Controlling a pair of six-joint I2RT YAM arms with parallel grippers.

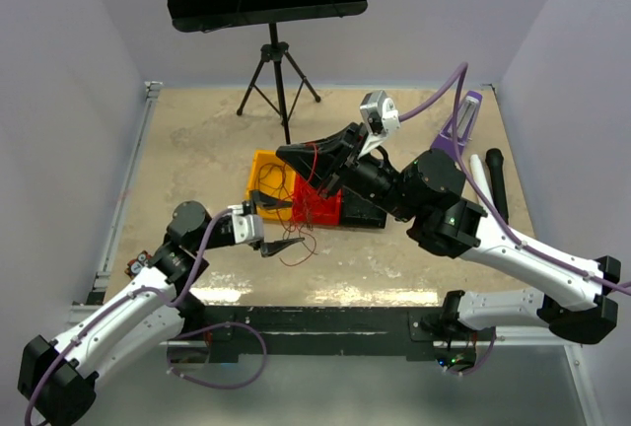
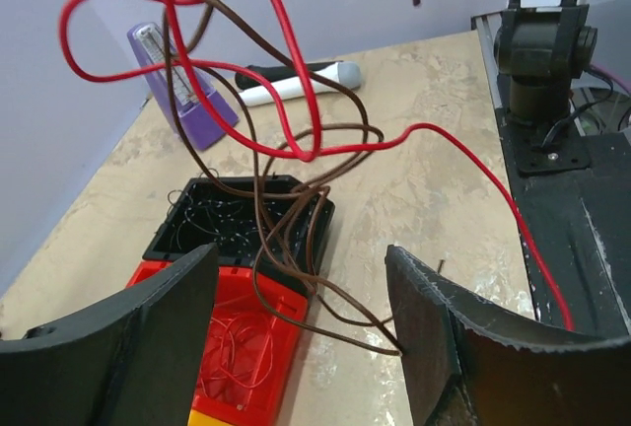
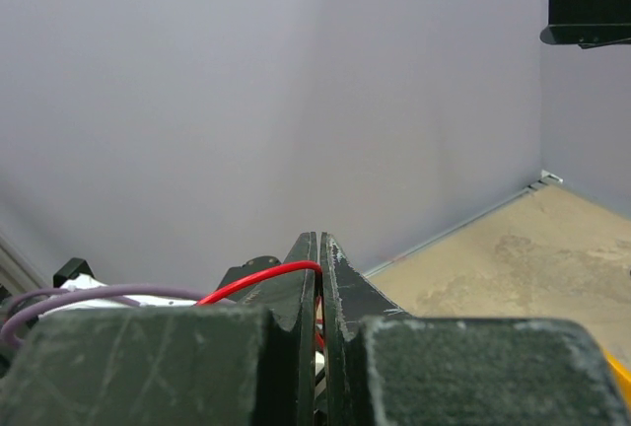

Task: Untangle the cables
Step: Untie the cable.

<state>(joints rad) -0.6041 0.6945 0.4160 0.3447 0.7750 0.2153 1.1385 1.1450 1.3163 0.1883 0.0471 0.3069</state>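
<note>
The cables are a loose clump of thin red and dark brown wires (image 1: 308, 211) that hangs from my right gripper down to the bins. My right gripper (image 1: 284, 154) is raised above the bins and shut on a red wire (image 3: 258, 279), which comes out at its tips (image 3: 319, 239). My left gripper (image 1: 286, 246) is well above the table in front of the red bin, open. In the left wrist view the wires (image 2: 296, 140) loop in front of its wide-open jaws (image 2: 301, 253). One brown wire touches the right finger (image 2: 424, 318).
Yellow (image 1: 264, 172), red (image 1: 320, 207) and black (image 2: 246, 214) bins stand in a row mid-table; the red bin (image 2: 237, 337) holds thin red wires. A purple metronome (image 2: 177, 91), white and black cylinders (image 2: 296, 79) and a tripod music stand (image 1: 279, 61) are at the back.
</note>
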